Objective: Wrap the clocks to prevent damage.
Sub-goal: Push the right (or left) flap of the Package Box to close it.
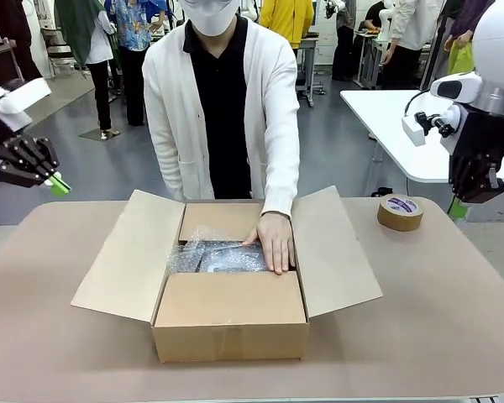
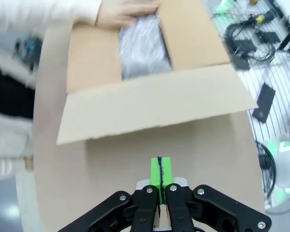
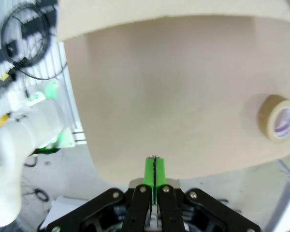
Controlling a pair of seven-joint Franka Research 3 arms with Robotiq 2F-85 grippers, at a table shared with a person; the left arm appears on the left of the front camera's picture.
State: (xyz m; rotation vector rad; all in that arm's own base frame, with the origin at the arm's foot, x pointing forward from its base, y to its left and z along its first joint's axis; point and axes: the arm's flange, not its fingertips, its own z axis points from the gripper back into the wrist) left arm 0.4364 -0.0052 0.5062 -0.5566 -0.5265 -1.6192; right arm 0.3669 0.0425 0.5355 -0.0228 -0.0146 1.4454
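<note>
— Where's the clock right now?

— From my console I see a bubble-wrapped bundle (image 1: 221,256) lying in the open cardboard box (image 1: 231,327), in its middle. I can't tell what is under the wrap. The box sits mid-table (image 1: 420,294), closer to the near edge. Its two side flaps are spread outward, and the near flap lies over the near part of the opening.

— And the person?

— Standing at the far edge, with one hand (image 1: 275,242) flat on the right end of the bundle, beside the box's right wall.

— Grippers?

— My left gripper (image 1: 59,185) hangs above the table's far left corner, well apart from the box. Its wrist camera shows the green pads (image 2: 165,170) pressed together with nothing between them. My right gripper (image 1: 456,208) hangs by the far right corner, its jaws likewise closed and empty. A tape roll (image 1: 400,212) lies flat near that corner, just inside the far edge.
</note>
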